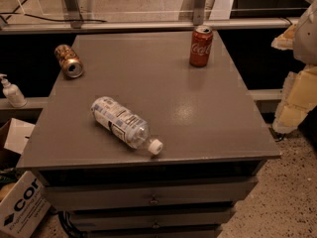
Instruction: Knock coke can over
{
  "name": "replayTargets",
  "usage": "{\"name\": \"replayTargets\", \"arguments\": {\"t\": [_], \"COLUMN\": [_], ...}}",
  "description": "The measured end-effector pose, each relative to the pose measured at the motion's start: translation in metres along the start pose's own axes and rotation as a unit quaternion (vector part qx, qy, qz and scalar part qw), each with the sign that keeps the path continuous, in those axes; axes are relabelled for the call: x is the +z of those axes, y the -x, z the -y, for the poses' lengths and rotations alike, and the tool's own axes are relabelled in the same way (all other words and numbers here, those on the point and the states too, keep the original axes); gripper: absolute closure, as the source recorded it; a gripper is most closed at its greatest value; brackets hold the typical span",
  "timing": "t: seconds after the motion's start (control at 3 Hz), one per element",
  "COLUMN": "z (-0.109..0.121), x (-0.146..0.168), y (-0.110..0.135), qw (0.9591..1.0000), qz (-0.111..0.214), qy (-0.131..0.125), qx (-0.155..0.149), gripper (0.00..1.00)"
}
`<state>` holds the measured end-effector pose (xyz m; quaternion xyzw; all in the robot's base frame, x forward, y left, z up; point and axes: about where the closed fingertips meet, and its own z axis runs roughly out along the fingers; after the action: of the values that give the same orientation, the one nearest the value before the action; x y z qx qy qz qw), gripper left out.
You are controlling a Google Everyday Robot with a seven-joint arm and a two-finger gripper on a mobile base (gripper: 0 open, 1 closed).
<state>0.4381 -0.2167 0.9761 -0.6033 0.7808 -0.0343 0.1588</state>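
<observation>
The coke can [200, 46] stood upright near the far right corner of the grey surface [208, 118], and the white "Coca-Cola" script ran sideways along its red wall, below a silver top. At the far left edge a gold-brown can [69, 60] lay on its side with the silver top turned toward the camera; its pattern carried no writing that I could read. Nearer the front, a clear plastic bottle [125, 124] also lay on its side, slanted, with the white cap [155, 146] pointing to the front edge. Its white label had dark print and small boxes, but the words were too small to make out. All three things lay well apart from each other. The gripper [299, 100] was at the right border of the view, off the surface and beside its right side, well apart from the coke can. It appeared only as pale yellow and white blurred shapes, partly cut off by the frame, so I could not tell if the jaws were wide or narrow. Under the surface were drawers [153, 195] with small handles, the lowest one cut off at the bottom. At the lower left a cardboard box [22, 207] showed large black letters "cor", cut off, with a smaller line beneath that was not clear. A white pump bottle [12, 91] stood on a ledge at the left.
</observation>
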Motion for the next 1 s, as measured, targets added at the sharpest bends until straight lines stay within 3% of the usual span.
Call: {"name": "replayTargets", "arguments": {"t": [0.67, 1.0], "z": [0.002, 0.009], "x": [0.001, 0.020], "y": [0.001, 0.006], "qw": [0.9999, 0.9989], "qz": [0.009, 0.035], "qy": [-0.007, -0.013], "qx": [0.003, 0.027], "gripper": [0.00, 0.00]}}
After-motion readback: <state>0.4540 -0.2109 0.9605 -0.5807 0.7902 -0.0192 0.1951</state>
